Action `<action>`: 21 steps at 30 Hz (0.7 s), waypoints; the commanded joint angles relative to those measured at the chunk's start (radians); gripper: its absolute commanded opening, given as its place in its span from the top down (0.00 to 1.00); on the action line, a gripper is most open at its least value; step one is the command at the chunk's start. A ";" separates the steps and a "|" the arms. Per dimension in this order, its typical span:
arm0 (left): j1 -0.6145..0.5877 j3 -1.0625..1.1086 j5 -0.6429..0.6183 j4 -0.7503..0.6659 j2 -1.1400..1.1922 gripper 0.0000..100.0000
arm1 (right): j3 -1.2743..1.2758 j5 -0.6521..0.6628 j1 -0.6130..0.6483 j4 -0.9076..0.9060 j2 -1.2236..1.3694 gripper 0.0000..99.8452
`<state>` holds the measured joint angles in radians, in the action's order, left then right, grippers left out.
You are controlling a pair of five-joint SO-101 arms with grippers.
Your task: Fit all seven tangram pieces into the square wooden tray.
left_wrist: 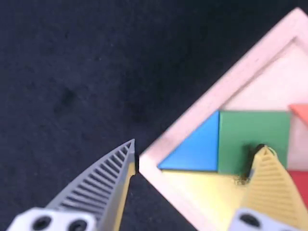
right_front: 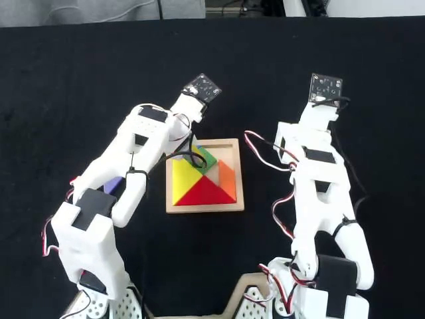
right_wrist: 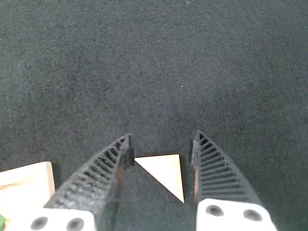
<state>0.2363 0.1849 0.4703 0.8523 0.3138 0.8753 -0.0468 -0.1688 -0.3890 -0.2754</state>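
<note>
Bracketing 1 pale triangle [right_wrist: 166, 172]: right gripper [right_wrist: 162, 144] part open, empty.
Left gripper [left_wrist: 197, 144] open, empty, over wooden tray [right_front: 236, 174] at frame centre; suggest lowering squarely, pinching straight edges.

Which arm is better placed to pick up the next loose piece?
Right. The right gripper, open, straddles the pale triangle on the cloth; the left gripper hangs over a corner of the wooden tray.

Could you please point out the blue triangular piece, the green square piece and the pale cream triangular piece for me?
blue triangular piece [left_wrist: 198, 150]: left wrist view, middle of its face.
green square piece [left_wrist: 248, 134]: left wrist view, near the middle of its face.
pale cream triangular piece [right_wrist: 166, 172]: right wrist view, middle of its face.
</note>
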 commanded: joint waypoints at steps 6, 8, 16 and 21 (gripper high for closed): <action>-0.054 -0.084 -0.002 0.235 -0.364 0.64 | -0.071 -0.005 -0.008 0.018 -0.001 0.81; -0.088 -0.062 -0.035 0.296 -0.511 0.64 | -0.071 -0.005 -0.008 0.018 -0.001 0.81; -0.295 0.314 -0.048 0.224 -0.864 0.64 | -0.068 -0.005 -0.008 0.018 -0.001 0.81; -0.437 0.467 0.187 0.204 -0.875 0.64 | -0.067 -0.005 -0.014 0.018 -0.001 0.81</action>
<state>-0.1243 0.6114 0.5470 1.0733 -0.5240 0.8753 -0.0468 -0.1688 -0.3890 -0.2754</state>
